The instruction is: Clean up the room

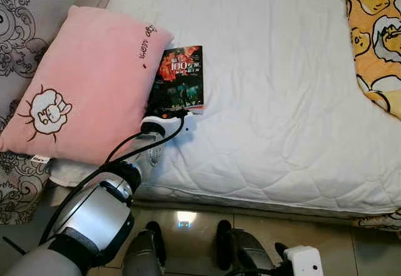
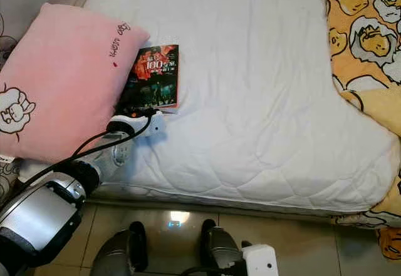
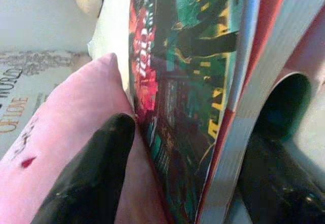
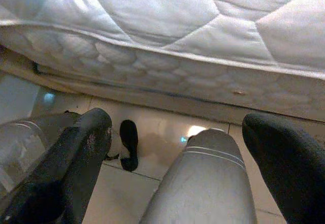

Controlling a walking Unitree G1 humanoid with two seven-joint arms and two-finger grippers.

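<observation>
- Right gripper (image 4: 172, 148) hangs idle low by the bed edge, fingers spread wide, nothing in them.
- Left gripper (image 1: 168, 114) is at the near edge of the book (image 1: 180, 79), which lies flat on the white mattress (image 1: 282, 101); in the wrist view we see one finger (image 3: 91, 173) over the cover and one under, jaws straddling the book's edge; we judge it gripped or nearly so.
- Risk: grip takes only the edge, so the book may flop open or slip out when lifted.
- Pink pillow (image 1: 81, 88) presses right beside the gripper and touches the book's side; we think a lift may drag the pillow off the bed.
- Beyond the book, well apart, lies the yellow cartoon blanket (image 1: 376, 32); no risk there.
</observation>
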